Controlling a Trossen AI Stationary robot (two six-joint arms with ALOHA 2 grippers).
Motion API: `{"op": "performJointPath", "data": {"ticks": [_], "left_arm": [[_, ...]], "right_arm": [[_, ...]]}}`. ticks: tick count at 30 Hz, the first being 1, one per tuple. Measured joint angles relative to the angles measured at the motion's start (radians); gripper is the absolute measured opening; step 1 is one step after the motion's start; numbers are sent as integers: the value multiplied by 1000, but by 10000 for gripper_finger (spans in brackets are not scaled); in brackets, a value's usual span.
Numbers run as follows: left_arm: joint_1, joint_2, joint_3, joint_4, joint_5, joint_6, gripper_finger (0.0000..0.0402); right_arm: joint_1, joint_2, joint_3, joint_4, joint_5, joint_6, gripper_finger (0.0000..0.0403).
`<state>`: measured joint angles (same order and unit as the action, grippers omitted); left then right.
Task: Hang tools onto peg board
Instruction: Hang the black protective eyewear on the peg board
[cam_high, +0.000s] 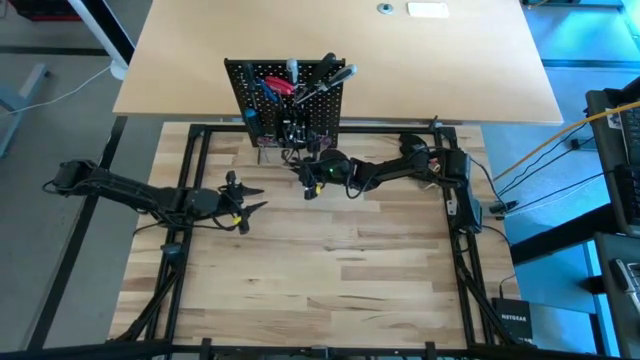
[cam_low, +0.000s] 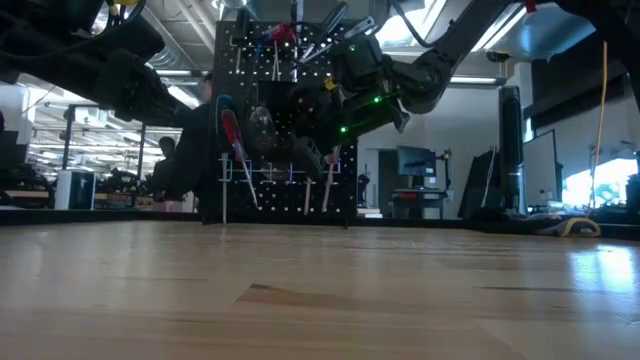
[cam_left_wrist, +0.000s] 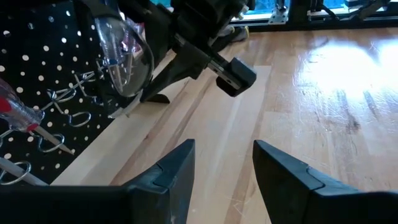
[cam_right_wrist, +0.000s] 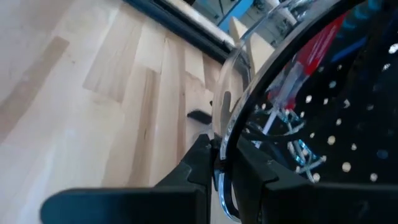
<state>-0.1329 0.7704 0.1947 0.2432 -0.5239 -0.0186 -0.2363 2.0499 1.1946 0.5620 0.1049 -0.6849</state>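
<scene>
while overhead hides it, right pincer (cam_right_wrist: 219, 163) pinches glasses (cam_right_wrist: 261, 68).

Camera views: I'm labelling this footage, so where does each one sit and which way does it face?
High: overhead, looking straight down; both arms, black perforated metal peg board.
Low: tabletop height, facing the board; right gripper before it.
Left wrist: on left arm, open left gripper, facing board and right arm.
Right wrist: on right arm, right gripper shut on clear curved safety glasses.
Shared: both wrist views show the glasses and the board.
</scene>
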Motion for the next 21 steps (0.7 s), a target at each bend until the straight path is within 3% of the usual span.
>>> {"op": "performJointPath", "data": {"ticks": [11, 21], "left_arm": [[0, 0, 0, 0, 0, 4, 150], [0, 0, 1, 1, 0, -10, 150]], "right_arm": [[22, 9, 5, 46, -42, -58, 39], [129, -10, 6, -30, -125, 73, 39]]}}
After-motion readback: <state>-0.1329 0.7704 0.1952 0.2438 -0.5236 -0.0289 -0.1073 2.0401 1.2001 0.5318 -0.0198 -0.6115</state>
